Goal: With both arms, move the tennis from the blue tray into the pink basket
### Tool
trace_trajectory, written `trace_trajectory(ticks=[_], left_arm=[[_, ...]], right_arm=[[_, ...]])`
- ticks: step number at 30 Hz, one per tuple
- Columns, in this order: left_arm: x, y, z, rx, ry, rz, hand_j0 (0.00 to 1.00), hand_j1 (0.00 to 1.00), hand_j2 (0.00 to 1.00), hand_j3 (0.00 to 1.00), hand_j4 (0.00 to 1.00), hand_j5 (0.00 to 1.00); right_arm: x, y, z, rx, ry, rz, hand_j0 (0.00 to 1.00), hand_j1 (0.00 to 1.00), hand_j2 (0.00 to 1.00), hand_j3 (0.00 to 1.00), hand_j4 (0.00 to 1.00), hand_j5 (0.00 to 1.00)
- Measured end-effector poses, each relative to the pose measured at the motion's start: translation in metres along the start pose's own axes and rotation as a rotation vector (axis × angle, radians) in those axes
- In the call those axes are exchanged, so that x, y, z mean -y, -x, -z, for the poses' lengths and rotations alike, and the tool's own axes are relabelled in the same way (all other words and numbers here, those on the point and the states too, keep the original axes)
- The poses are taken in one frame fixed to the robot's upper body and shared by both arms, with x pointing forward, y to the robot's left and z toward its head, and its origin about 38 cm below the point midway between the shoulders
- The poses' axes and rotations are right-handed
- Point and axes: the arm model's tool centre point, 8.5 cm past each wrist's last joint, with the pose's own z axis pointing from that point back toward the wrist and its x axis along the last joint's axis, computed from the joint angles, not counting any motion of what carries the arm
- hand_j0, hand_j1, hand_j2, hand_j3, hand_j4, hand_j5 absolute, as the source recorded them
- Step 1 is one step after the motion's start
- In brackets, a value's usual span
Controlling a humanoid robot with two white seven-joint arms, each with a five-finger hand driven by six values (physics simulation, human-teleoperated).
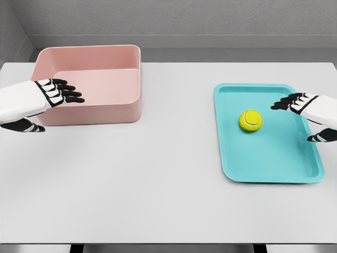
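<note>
Tennis ball not yet picked up; both hands empty and poised.

The tennis ball (251, 120) sits in the blue tray (274, 168), a little toward the tray's 12 o'clock end and clear of its walls. The right hand (305, 108) hovers over the tray's 3 o'clock rim, fingers spread and pointing at the ball from near by, grasping nothing. The left hand (52, 95) hangs at the 9 o'clock side of the table (158, 200), in front of the pink basket (105, 79), fingers extended flat and holding nothing. The basket, at 10 o'clock from the tray and well apart from it, looks bare inside. By my reading nothing is done: the grasp, the carry across and the drop into the basket all remain.
</note>
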Motion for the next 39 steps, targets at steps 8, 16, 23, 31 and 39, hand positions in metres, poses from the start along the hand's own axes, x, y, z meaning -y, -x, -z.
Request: trace_trajectory(ticks=[8,16,23,31,39], left_arm=[[0.000,0.000,0.000,0.001,-0.001,-0.001,1.00,1.00,1.00,1.00,1.00,1.00],[0.001,0.000,0.000,0.001,0.002,-0.003,1.00,1.00,1.00,1.00,1.00,1.00],[-0.003,0.006,-0.007,-0.021,-0.005,-0.007,1.00,1.00,1.00,1.00,1.00,1.00],[0.002,0.006,-0.010,-0.023,0.029,-0.010,1.00,1.00,1.00,1.00,1.00,1.00],[0.014,0.003,-0.006,-0.014,0.076,0.002,1.00,1.00,1.00,1.00,1.00,1.00]], right_arm=[[0.020,-0.003,0.008,0.019,0.029,-0.043,1.00,1.00,1.00,1.00,1.00,1.00],[0.054,-0.015,0.039,0.075,0.077,-0.129,1.00,1.00,1.00,1.00,1.00,1.00],[0.048,-0.024,0.079,0.117,0.062,-0.156,1.00,1.00,1.00,1.00,1.00,1.00],[0.044,-0.005,0.106,0.096,-0.074,-0.138,1.00,1.00,1.00,1.00,1.00,1.00],[0.027,0.002,0.128,0.101,-0.202,-0.131,1.00,1.00,1.00,1.00,1.00,1.00]])
